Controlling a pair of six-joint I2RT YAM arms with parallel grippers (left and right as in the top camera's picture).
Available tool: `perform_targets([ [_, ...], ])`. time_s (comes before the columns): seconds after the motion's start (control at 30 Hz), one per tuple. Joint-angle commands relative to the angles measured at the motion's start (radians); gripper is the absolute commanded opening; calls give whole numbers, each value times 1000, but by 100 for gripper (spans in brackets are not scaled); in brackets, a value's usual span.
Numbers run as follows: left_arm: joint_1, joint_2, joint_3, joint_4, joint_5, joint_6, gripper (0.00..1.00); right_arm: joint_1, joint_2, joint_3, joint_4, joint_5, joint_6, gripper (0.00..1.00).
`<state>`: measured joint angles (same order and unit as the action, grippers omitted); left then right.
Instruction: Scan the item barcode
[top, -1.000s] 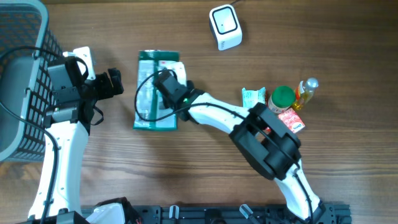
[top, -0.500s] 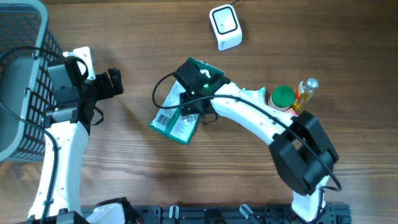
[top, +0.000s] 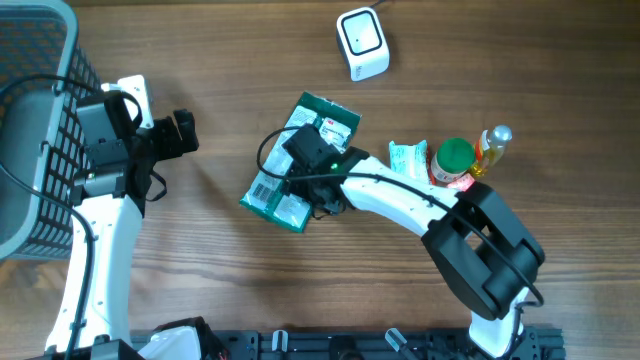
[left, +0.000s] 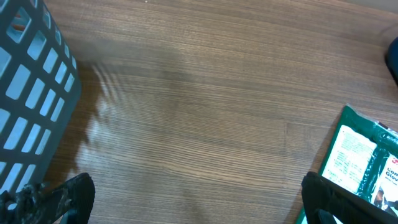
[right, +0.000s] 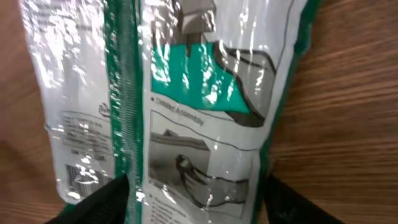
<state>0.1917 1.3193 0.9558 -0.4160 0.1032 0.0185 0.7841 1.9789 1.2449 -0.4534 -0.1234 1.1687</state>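
Packet (top: 266, 192) lies under open right hand (top: 301, 177); left hand (top: 188, 132) gapes empty beside basket (top: 30, 120); scanner (top: 362, 42) well apart.

Bright even light, glare on the packet (right: 186, 93), slight close-up blur.

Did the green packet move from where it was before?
Yes. The green packet has turned slantwise and slid to the right, and its top end is now nearer the white scanner.
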Motion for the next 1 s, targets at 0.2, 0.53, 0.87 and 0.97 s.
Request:
perform_targets([
  [0.2, 5, 3, 8, 2, 4, 8, 100, 1, -4, -78, 57, 48, 73, 56],
  [0.53, 5, 3, 8, 3, 4, 8, 100, -15, -18, -77, 9, 55, -174, 40],
  [0.87, 5, 3, 8, 2, 4, 8, 100, -148, -163, -52, -162, 18, -384, 38],
  [0.97, 5, 3, 8, 2, 4, 8, 100, -183, -214, -52, -183, 11, -380, 59],
])
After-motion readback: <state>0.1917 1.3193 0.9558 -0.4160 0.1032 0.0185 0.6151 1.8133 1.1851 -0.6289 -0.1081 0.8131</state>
